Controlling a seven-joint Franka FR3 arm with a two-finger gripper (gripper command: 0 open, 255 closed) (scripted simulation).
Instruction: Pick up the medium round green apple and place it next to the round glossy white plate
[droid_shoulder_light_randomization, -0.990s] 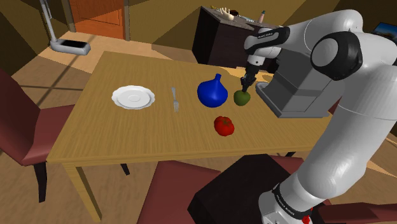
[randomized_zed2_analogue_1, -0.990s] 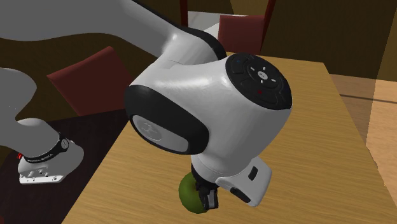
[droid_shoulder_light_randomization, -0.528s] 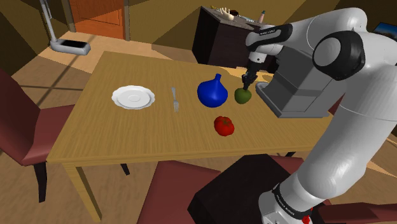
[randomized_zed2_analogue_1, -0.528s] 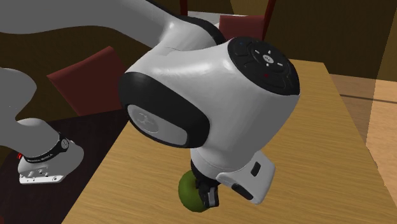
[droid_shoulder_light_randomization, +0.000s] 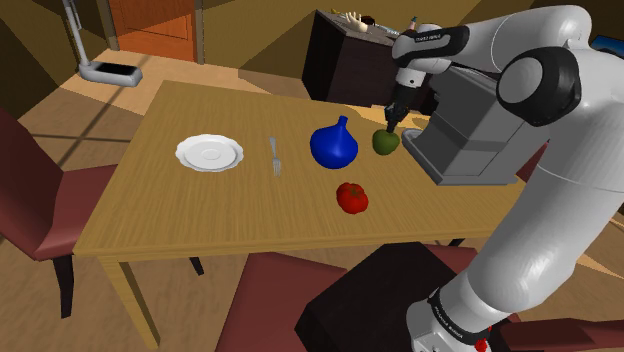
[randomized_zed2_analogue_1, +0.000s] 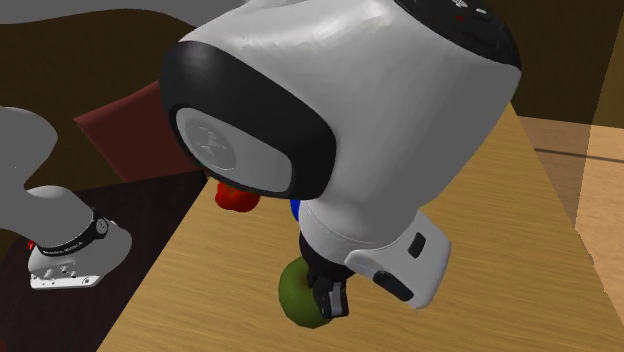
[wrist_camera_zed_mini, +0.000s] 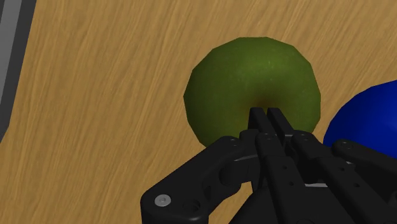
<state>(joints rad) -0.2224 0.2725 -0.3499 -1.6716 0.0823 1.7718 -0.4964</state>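
The green apple (droid_shoulder_light_randomization: 385, 143) hangs just above the wooden table (droid_shoulder_light_randomization: 200, 225), between a blue vase (droid_shoulder_light_randomization: 333, 146) and a grey box-shaped appliance (droid_shoulder_light_randomization: 470, 130). My gripper (droid_shoulder_light_randomization: 392, 126) comes down on it from above and is shut on the apple's top; in the wrist view the fingers (wrist_camera_zed_mini: 275, 122) meet at the dimple of the apple (wrist_camera_zed_mini: 248, 76). The second exterior view has the apple (randomized_zed2_analogue_1: 298, 292) under the gripper (randomized_zed2_analogue_1: 328, 300). The white plate (droid_shoulder_light_randomization: 209, 153) lies far off toward the shoulder view's left.
A fork (droid_shoulder_light_randomization: 275, 155) lies between plate and vase. A red tomato (droid_shoulder_light_randomization: 351, 197) sits nearer the front edge. Dark red chairs (droid_shoulder_light_randomization: 35, 200) stand around the table. The blue vase (wrist_camera_zed_mini: 362, 121) is close beside the apple.
The gripper has risen with the apple, which has moved up and slightly toward the appliance. In the second exterior view the arm lifted, uncovering the tomato and vase.
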